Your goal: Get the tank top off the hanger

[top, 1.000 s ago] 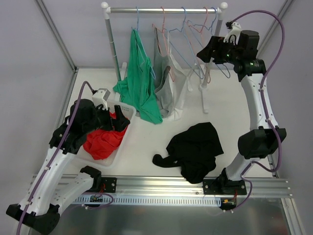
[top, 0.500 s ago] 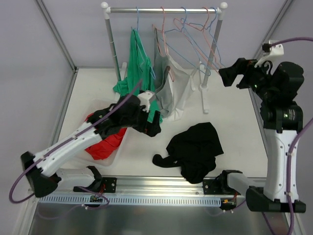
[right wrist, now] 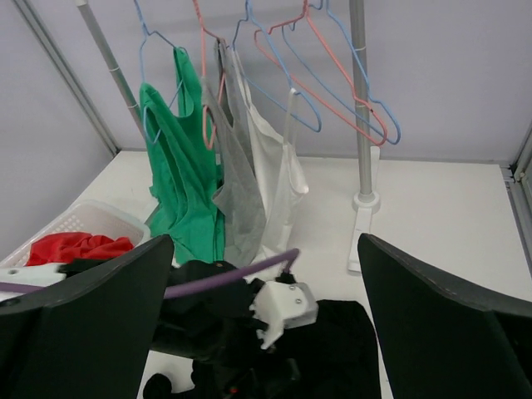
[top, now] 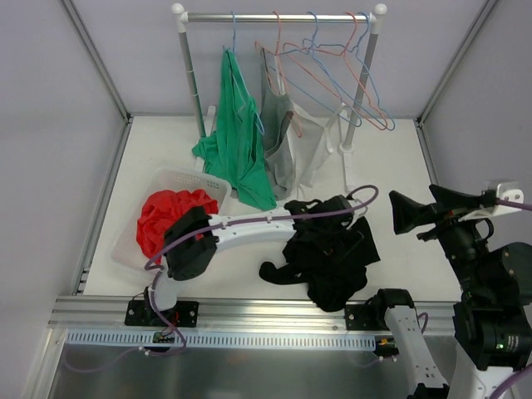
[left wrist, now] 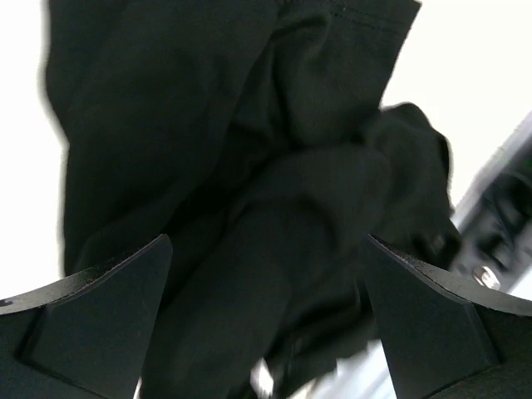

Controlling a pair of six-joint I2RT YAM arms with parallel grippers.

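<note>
Left hand (left wrist: 268, 249) hangs spread wide over the black shirt (top: 328, 258) on the bench (top: 399, 158), likely to grab it. Right hand (right wrist: 266, 241), spread too, sits clear beside the shirt.

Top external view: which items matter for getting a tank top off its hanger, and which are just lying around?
Job:
- green tank top, grey tank top and white tank top
- loaded hangers on the rack

Lying about:
- black garment on the table
- red garment in the white basket
- empty hangers
</note>
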